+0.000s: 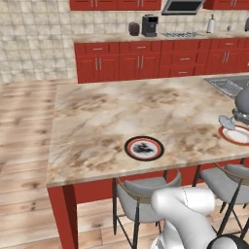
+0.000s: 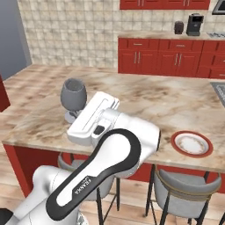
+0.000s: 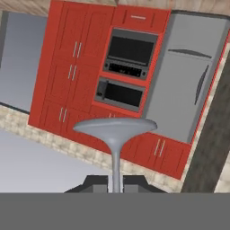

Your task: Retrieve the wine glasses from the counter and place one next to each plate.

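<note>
My gripper (image 3: 116, 182) is shut on the thin stem of a grey-blue wine glass (image 2: 73, 94). In the hand view its round foot (image 3: 114, 126) shows just beyond the fingertips. The left base view has the glass (image 1: 241, 99) at the right edge, over the island, close above the red-rimmed plate (image 1: 237, 134); I cannot tell whether it touches the top. The black-rimmed plate (image 1: 144, 148) lies near the island's front edge. On the far counter (image 1: 121, 38), a small stemmed shape (image 1: 228, 28) looks like another wine glass.
The island top (image 1: 112, 112) has a sink (image 1: 231, 83) at its right end, and grey stools (image 1: 146, 192) stand under its front edge. The counter carries a coffee machine (image 1: 149, 25), a hob (image 1: 181, 34) and a paper towel roll (image 1: 210, 24).
</note>
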Robot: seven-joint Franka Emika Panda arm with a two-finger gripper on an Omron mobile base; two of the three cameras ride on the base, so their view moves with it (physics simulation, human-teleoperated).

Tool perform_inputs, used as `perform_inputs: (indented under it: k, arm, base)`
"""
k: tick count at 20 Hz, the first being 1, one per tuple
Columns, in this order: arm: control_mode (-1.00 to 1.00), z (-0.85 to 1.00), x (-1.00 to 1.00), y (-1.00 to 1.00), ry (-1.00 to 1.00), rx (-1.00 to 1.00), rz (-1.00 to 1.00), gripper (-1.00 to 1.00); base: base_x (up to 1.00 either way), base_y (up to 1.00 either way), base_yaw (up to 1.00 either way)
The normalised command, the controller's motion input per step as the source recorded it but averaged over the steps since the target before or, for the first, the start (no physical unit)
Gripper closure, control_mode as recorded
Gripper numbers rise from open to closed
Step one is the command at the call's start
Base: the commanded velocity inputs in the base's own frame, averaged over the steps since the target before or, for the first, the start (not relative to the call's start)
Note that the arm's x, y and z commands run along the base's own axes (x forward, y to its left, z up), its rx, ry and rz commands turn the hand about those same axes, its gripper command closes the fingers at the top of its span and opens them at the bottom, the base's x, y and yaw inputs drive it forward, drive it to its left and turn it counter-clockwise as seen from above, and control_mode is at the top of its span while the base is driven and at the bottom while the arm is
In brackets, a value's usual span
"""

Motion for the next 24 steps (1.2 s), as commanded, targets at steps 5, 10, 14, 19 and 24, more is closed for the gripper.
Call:
perform_inputs:
  k: [5, 10, 14, 19, 24]
  arm:
    - [-1.00, -0.20, 0.21, -0.09, 0.00, -0.02, 0.00, 1.00]
    - [-1.00, -0.44, 0.17, -0.20, -0.02, -0.15, 0.00, 1.00]
    - [-1.00, -0.51, 0.46, -0.02, 0.00, -0.19, 0.00, 1.00]
    - [-1.00, -0.49, 0.57, 0.00, 0.00, -0.17, 0.00, 1.00]
    - [-1.00, -0.53, 0.77, 0.00, 0.05, -0.02, 0.00, 1.00]
  base:
    - [0.17, -0.05, -0.06]
    - [0.00, 0.00, 0.00]
    - [0.00, 0.00, 0.00]
    - [0.00, 0.00, 0.00]
    - [0.00, 0.00, 0.00]
